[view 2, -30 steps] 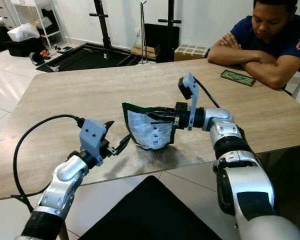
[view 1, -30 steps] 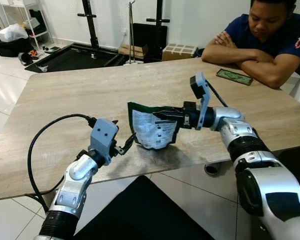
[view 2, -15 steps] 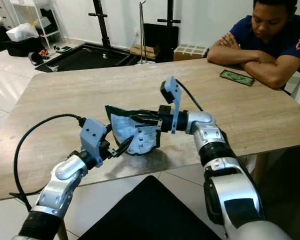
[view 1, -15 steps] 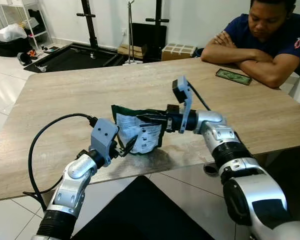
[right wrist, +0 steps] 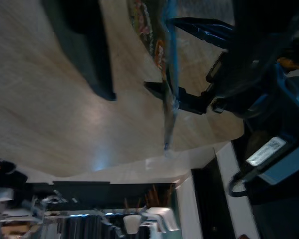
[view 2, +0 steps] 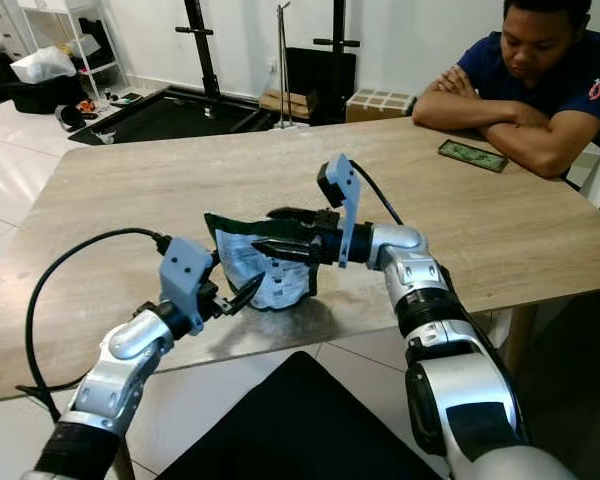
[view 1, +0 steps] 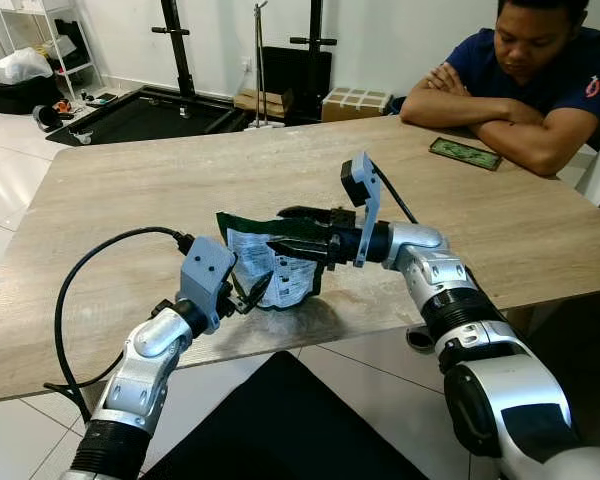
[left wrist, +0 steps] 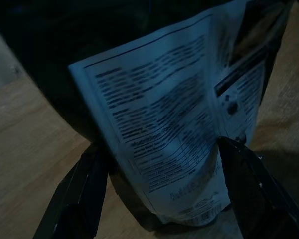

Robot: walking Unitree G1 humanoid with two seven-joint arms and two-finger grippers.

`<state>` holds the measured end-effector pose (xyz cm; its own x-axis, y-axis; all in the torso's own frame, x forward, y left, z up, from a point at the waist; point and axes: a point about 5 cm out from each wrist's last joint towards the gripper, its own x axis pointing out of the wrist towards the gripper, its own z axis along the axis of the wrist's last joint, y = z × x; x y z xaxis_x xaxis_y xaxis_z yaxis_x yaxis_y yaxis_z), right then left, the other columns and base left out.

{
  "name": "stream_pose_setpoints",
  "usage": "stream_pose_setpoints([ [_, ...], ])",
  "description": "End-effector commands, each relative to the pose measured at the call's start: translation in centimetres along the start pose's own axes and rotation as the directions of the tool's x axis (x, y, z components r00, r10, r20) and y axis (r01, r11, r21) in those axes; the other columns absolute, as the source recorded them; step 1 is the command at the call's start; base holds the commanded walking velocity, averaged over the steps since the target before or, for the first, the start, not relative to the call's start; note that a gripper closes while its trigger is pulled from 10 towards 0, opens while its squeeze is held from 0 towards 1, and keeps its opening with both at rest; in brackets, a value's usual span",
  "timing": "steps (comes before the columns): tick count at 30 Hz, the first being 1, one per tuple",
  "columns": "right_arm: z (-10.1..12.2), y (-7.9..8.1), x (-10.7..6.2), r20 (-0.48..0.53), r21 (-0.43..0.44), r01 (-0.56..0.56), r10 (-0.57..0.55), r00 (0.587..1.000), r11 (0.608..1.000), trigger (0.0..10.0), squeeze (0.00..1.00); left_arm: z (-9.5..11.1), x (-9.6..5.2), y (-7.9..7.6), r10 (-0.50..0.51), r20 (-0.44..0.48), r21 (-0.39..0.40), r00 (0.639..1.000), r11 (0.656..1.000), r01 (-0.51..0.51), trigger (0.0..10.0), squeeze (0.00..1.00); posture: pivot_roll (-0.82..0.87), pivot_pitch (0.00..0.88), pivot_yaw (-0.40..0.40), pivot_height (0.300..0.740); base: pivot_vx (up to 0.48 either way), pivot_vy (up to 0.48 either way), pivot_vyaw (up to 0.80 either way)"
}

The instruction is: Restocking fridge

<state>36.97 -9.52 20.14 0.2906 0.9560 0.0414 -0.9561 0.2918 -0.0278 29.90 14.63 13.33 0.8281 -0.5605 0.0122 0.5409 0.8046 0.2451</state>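
Left wrist view has the left gripper (left wrist: 159,189) spread wide, its fingers (left wrist: 82,191) flanking the lower part of the pouch (left wrist: 174,119) without clear contact. From the head, the right gripper (view 1: 285,232) is also parted, one finger each side of the pouch's top edge, so nothing is clamped. The pouch stands on the table (view 1: 130,190) near its front edge, long axis roughly upright, between both grippers; the left looks nearer to closing.

One green pouch (view 1: 272,268), one wooden table (view 1: 160,190), one phone (view 1: 465,153), one seated person (view 1: 525,75), two cardboard boxes (view 1: 355,102)
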Motion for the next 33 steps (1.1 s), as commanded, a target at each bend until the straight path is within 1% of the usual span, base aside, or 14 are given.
stream_pose_setpoints([
  [1,0.8,-0.4,-0.3,0.016,-0.029,0.038,-0.037,0.999,0.999,10.0,0.85,-0.1,-0.3,0.4,-0.006,-0.025,0.028,1.000,1.000,0.007,10.0,0.00,-0.05,0.002,0.003,0.740,0.000,0.000,0.00],
  [2,1.0,-0.7,-0.5,0.028,-0.025,0.054,-0.054,0.998,0.998,10.0,0.55,-0.1,-0.4,0.7,-0.002,-0.028,0.033,1.000,0.999,0.003,10.0,0.00,-0.05,0.004,0.002,0.740,0.000,0.000,0.00],
  [3,1.4,-0.8,-0.8,0.051,-0.013,0.056,-0.055,0.997,0.998,10.0,0.00,-0.1,-0.5,0.9,0.005,-0.032,0.040,0.999,0.999,-0.003,10.0,0.00,-0.05,0.004,0.001,0.740,0.000,0.000,0.00],
  [11,5.6,-2.5,-3.2,0.321,0.116,0.112,-0.144,0.936,0.987,10.0,0.00,-0.1,-2.2,4.0,0.106,-0.045,0.081,0.993,0.991,-0.102,10.0,0.00,-0.05,0.002,0.002,0.740,0.000,0.000,0.00],
  [18,6.7,-3.4,-4.9,0.385,0.159,0.164,-0.214,0.898,0.974,10.0,0.00,0.1,-3.2,5.1,0.135,-0.049,0.087,0.990,0.988,-0.130,10.0,0.00,-0.05,0.002,0.003,0.740,0.000,0.000,0.00],
  [20,6.7,-4.3,-6.1,0.380,0.172,0.295,-0.340,0.860,0.940,10.0,0.00,0.2,-4.1,5.4,0.143,-0.051,0.060,0.988,0.988,-0.140,10.0,0.00,-0.06,0.001,0.017,0.740,0.000,0.000,0.00],
  [21,5.8,-5.2,-7.1,0.306,0.159,0.466,-0.493,0.815,0.870,10.0,0.00,0.2,-5.1,5.3,0.138,-0.040,-0.007,0.990,0.990,-0.138,10.0,0.00,-0.07,0.002,0.029,0.740,0.000,0.000,0.00],
  [23,5.8,-5.2,-7.1,0.306,0.159,0.466,-0.493,0.815,0.870,10.0,0.00,0.2,-5.1,5.3,0.138,-0.040,-0.007,0.990,0.990,-0.138,10.0,0.00,-0.07,0.002,0.029,0.740,0.000,0.000,0.00],
  [24,4.6,-5.8,-8.1,0.232,0.130,0.599,-0.612,0.756,0.790,9.5,0.00,0.2,-6.2,4.5,0.102,-0.037,-0.073,0.994,0.992,-0.105,10.0,0.00,-0.07,0.002,0.031,0.740,0.000,0.000,0.00],
  [25,3.2,-6.0,-8.8,0.173,0.103,0.687,-0.693,0.700,0.719,5.3,0.00,0.0,-7.0,3.2,0.037,-0.042,-0.135,0.998,0.990,-0.042,10.0,0.00,-0.07,0.004,0.028,0.740,0.000,0.000,0.00],
  [26,3.2,-6.0,-8.8,0.173,0.103,0.687,-0.693,0.700,0.719,5.3,0.00,0.0,-7.0,3.2,0.037,-0.042,-0.135,0.998,0.990,-0.042,10.0,0.00,-0.07,0.004,0.028,0.740,0.000,0.000,0.00],
  [27,1.7,-6.0,-9.5,0.131,0.118,0.749,-0.758,0.639,0.652,1.6,0.00,-0.5,-7.7,1.4,-0.054,-0.064,-0.185,0.996,0.982,0.042,10.0,0.00,-0.07,0.004,0.025,0.740,0.000,0.000,0.00],
  [29,1.7,-6.0,-9.5,0.131,0.118,0.749,-0.758,0.639,0.652,1.6,0.00,-0.5,-7.7,1.4,-0.054,-0.064,-0.185,0.996,0.982,0.042,10.0,0.00,-0.07,0.004,0.025,0.740,0.000,0.000,0.00],
  [33,-0.8,-5.8,-10.0,0.084,0.181,0.816,-0.835,0.544,0.549,0.0,0.00,-1.4,-7.5,-1.8,-0.203,-0.105,-0.218,0.974,0.960,0.177,10.0,0.00,-0.06,0.005,0.011,0.740,0.000,0.000,0.00],
])
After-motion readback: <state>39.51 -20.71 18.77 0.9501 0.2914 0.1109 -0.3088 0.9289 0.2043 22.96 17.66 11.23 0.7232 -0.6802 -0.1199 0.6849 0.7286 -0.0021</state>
